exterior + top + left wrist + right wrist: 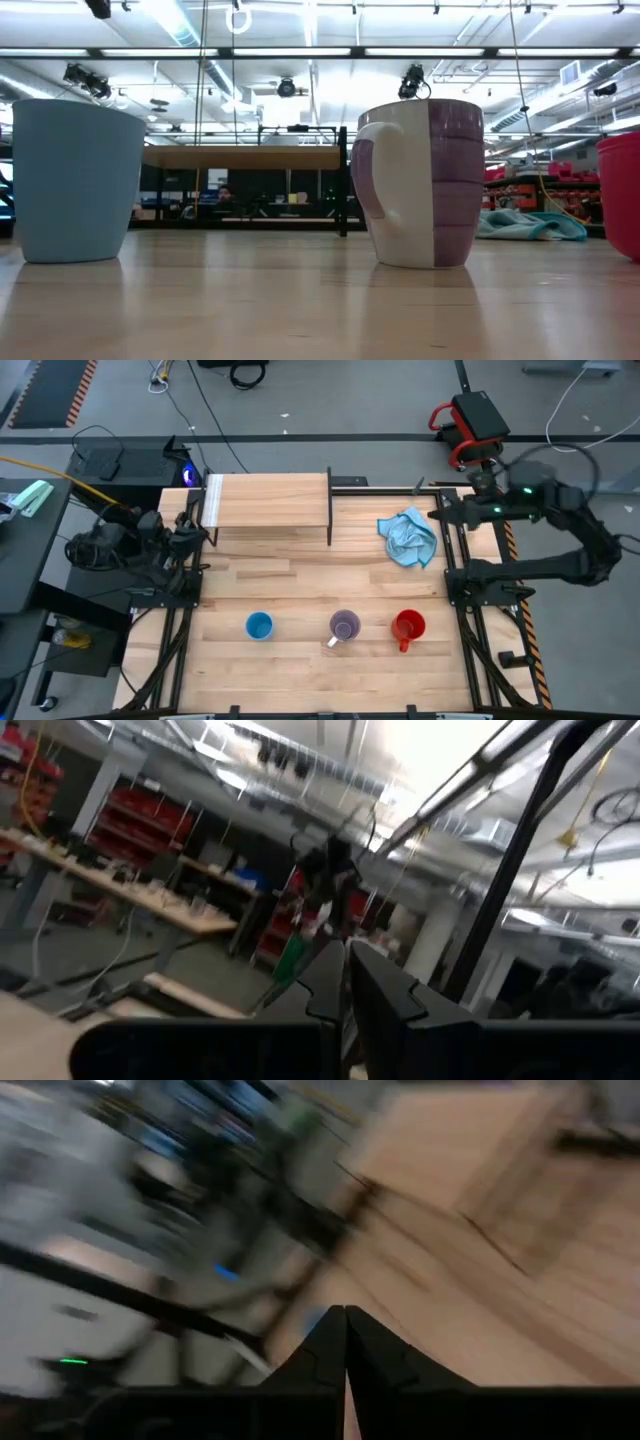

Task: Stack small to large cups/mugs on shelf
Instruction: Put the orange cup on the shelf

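The light blue cup (259, 625), lilac-purple mug (345, 626) and red mug (408, 626) are standing in a row near the table's (300, 670) front edge, the shelf (266, 499) is sitting at the back edge, and the left gripper (346, 982) and right gripper (346, 1342) are moving pressed closed and empty at the table's sides.

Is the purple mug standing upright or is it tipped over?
Upright. The purple mug stands on its base on the table in the low view; from above, its round open mouth faces up.
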Controlling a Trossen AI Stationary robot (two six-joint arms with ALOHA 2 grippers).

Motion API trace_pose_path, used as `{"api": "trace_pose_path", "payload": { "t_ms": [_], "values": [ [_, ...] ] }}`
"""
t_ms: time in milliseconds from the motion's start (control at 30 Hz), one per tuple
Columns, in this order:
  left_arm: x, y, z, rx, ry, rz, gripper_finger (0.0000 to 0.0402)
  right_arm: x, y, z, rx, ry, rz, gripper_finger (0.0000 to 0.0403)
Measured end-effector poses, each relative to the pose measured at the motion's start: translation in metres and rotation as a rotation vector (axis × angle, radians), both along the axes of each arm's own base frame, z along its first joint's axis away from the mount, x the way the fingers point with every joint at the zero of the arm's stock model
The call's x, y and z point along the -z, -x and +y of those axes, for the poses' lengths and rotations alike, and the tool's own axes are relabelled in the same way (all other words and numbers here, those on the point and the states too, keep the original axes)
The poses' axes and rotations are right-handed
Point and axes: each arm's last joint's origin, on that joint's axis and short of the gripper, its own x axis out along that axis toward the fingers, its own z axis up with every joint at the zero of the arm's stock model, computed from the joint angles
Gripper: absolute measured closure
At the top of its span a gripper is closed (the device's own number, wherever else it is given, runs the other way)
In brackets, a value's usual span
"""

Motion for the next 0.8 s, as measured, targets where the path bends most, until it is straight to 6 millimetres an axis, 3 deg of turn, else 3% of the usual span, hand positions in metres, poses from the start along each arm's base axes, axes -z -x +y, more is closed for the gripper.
{"api": "trace_pose_path", "payload": {
  "t_ms": [133,333,800],
  "values": [
    [0.007,-0.003,0.0,-0.015,0.036,0.069,0.037,-0.004,-0.01,-0.005,0.03,-0.032,0.232,0.0382],
    [0.017,-0.006,0.0,-0.04,0.107,0.158,0.0366,0.005,-0.024,0.001,-0.027,-0.107,0.399,0.0382],
    [0.043,-0.016,-0.003,-0.041,0.25,0.393,0.0375,0.047,-0.049,0.062,-0.067,-0.186,0.604,0.0382]
  ]
}}
